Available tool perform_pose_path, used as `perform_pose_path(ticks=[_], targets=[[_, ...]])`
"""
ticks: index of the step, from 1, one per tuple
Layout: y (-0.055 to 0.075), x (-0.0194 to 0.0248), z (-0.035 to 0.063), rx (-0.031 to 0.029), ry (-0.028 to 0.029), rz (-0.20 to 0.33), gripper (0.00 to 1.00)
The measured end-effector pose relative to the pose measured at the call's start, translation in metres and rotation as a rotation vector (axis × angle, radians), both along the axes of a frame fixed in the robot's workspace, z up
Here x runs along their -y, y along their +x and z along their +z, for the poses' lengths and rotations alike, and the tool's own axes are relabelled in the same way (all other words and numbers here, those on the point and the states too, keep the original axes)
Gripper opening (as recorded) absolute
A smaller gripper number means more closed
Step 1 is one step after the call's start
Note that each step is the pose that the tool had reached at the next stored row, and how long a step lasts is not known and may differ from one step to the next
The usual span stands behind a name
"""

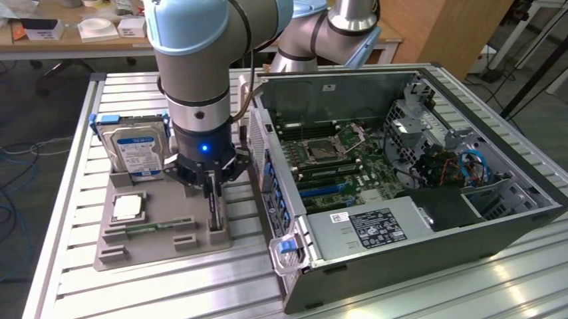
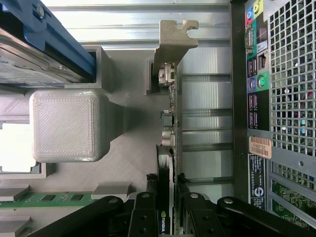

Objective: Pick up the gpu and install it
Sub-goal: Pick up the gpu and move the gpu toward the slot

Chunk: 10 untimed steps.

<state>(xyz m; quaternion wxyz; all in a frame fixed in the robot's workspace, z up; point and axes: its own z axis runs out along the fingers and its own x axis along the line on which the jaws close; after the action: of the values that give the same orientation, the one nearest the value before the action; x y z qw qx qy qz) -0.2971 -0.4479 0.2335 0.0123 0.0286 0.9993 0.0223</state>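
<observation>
From outside, you see the arm reaching down into the exterior view's left half, its gripper (image 1: pixel 209 183) low over the grey tray (image 1: pixel 142 258) on the slatted table (image 1: pixel 133 296). Just below the gripper a thin dark strip stands on edge in the tray: that is the gpu (image 1: pixel 215 216). The strip's long axis runs from the gripper toward the lower edge of the frame, roughly parallel to the rear wall of the open computer case (image 1: pixel 426 256) at the exterior view's right. This view also gives you the upright hard drive (image 1: pixel 135 151), the square processor chip (image 1: pixel 129 207) and the memory stick (image 1: pixel 146 228) on the tray, and the motherboard (image 1: pixel 328 153) inside the case. The wrist view looks straight down the card's upper edge. Here the gpu (image 2: pixel 166 148) is a narrow line and the gripper (image 2: pixel 165 210) straddles it. The silver bracket (image 2: pixel 174 42), which the arm covers from outside, is at the end away from the gripper, nearest the hard drive (image 2: pixel 34 44). The card runs parallel to the case's rear panel (image 2: pixel 291 74), beside the memory stick (image 2: pixel 54 198). The gripper is clamped on the card.
</observation>
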Motion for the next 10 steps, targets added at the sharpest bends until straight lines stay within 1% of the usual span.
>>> perform_pose_path(ticks=[6, 10], targets=[[0.0000, 0.0000, 0.0000, 0.0001, 0.0001, 0.000, 0.26], [0.0000, 0.0000, 0.0032, 0.0000, 0.0000, 0.000, 0.26]])
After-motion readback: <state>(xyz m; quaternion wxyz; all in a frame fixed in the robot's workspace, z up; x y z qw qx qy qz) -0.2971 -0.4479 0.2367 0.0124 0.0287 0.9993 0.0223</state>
